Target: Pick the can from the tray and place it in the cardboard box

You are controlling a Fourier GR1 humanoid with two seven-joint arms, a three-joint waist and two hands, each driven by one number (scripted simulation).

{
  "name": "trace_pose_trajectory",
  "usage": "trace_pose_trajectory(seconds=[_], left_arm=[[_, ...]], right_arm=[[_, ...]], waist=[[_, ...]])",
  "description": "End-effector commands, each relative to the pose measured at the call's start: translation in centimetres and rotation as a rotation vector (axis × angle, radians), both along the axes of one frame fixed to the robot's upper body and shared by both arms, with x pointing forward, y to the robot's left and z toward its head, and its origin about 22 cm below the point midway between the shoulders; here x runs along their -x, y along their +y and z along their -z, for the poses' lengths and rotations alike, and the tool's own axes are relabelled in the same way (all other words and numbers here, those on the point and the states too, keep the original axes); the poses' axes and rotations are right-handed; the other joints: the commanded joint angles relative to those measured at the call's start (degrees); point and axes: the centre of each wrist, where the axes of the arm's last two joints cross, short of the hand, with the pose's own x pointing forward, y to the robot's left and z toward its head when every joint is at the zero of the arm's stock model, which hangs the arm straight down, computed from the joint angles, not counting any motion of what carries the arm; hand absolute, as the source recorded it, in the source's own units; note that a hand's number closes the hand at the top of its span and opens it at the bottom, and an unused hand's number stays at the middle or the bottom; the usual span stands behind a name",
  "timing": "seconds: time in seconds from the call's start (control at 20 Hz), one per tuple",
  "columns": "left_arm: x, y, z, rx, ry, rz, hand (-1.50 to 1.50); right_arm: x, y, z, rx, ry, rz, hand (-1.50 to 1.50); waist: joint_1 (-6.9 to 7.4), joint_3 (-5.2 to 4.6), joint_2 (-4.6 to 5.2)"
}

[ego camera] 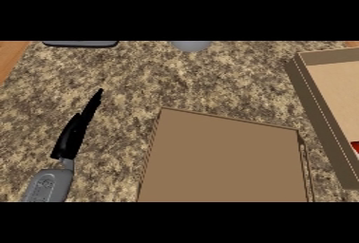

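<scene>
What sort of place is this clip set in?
Probably a kitchen counter set up for packing: a speckled stone-look countertop carries an open cardboard box and, at the right edge, a tray. The left hand rests open at the left.

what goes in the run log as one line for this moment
left hand open, resting at left over counter | right hand not in view | cardboard box centre | tray right | can barely visible

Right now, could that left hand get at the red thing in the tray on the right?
Probably not easily. The left hand rests open at the far left of the counter, while the red thing barely peeks in at the tray's right edge. The whole cardboard box lies between them.
</scene>
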Motion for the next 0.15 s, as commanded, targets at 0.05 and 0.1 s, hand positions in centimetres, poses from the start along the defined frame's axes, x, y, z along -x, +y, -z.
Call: trace_pose_trajectory(seconds=[0.05,0.1], left_arm=[[0.3,-0.3,0.5,0.011,0.005,-0.001,0.0],[0.6,-0.4,0.5,-0.011,0.004,0.027,0.0]], right_arm=[[2.1,-0.9,0.5,0.026,0.02,-0.013,-1.5],[1.5,-0.6,0.6,0.048,0.018,-0.014,-1.5]], waist=[[-0.08,0.07,0.15],[0.6,0.11,0.19]])
